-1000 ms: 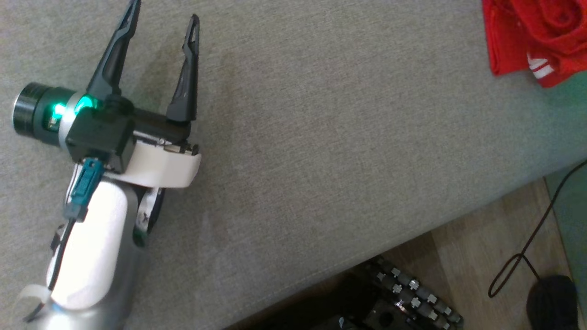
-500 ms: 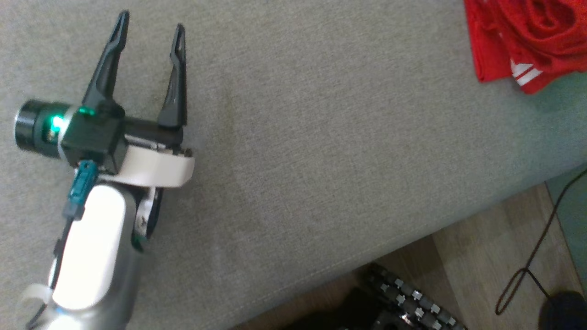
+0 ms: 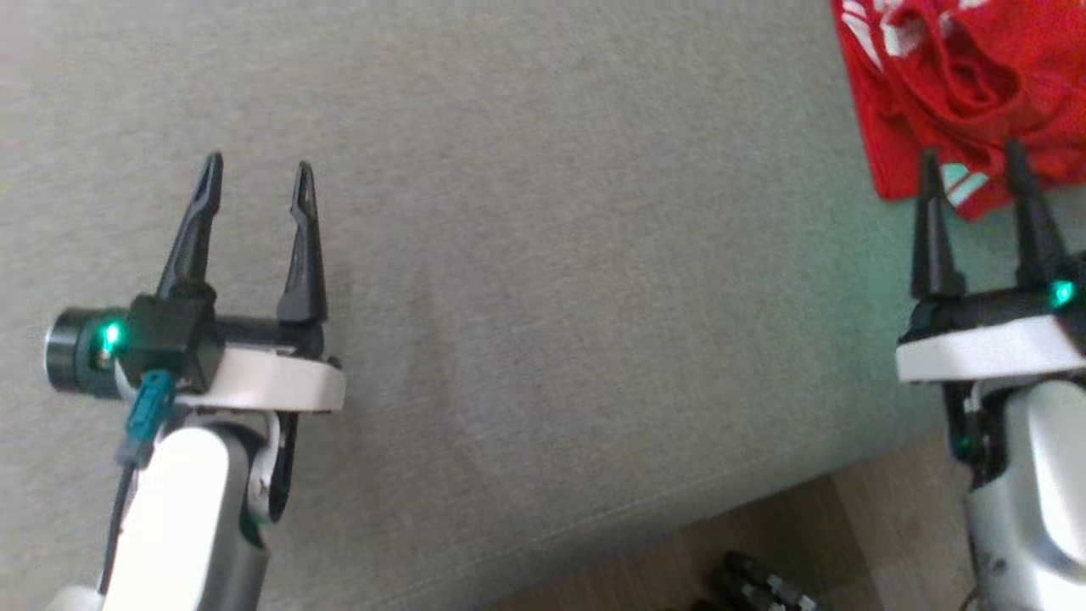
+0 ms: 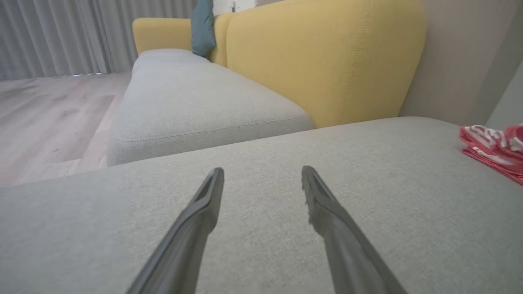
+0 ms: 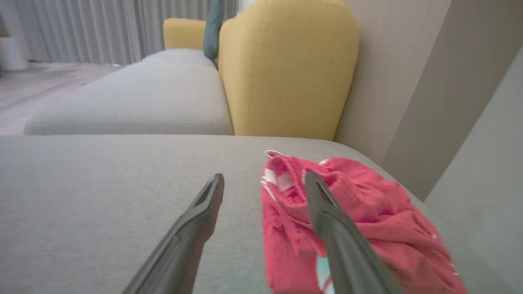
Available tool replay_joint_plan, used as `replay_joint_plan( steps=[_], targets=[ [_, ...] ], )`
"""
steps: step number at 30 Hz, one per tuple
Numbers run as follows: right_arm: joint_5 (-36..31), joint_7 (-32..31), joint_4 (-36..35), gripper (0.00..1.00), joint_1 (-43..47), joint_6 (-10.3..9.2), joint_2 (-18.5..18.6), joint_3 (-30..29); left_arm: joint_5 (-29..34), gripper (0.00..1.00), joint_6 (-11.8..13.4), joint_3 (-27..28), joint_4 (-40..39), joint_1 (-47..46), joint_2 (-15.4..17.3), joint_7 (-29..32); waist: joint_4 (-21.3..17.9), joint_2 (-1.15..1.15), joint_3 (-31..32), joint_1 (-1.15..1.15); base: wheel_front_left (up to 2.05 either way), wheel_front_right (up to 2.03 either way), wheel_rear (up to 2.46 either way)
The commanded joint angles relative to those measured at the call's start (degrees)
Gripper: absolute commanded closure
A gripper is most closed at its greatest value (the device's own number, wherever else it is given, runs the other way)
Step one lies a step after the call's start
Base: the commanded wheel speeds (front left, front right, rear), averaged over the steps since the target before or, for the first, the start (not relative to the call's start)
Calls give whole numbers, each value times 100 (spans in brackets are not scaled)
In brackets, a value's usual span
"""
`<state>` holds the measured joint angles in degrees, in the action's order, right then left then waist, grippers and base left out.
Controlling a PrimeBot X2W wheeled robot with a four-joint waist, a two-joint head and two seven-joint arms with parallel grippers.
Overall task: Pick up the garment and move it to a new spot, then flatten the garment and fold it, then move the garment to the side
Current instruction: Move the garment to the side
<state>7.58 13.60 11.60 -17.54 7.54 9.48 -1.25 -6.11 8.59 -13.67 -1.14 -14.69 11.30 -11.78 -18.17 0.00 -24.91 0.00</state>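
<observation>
Head view: red garment bunched on sofa seat; right tool open at its edge, left tool open, empty. Put-down likely just done; next, back away, tools open.

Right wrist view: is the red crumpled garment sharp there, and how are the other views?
Right wrist view: the red crumpled garment looks soft and smeared, washed towards pink. Left wrist view: sharper, no glare. Head view: slightly blurred, with a green tint on the grey fabric cushion near the right gripper.
</observation>
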Motion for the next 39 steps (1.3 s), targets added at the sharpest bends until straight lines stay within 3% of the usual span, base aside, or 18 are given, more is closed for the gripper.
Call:
replay_joint_plan(
  steps=[1,15,39],
  targets=[
    [41,-15,-304,0,88,-5,-13,119,-37,0,44,239,-157,34,29,-42,279,0,258,0,0,0,0],
    [146,-375,-998,0,916,-5,-422,561,-461,0,143,375,78,774,-121,-180,1209,0,1141,0,0,0,0],
    [115,-959,-1565,0,1912,-5,-537,390,-579,0,200,170,331,1509,-96,-124,1473,0,2172,0,0,0,0]
  ],
)
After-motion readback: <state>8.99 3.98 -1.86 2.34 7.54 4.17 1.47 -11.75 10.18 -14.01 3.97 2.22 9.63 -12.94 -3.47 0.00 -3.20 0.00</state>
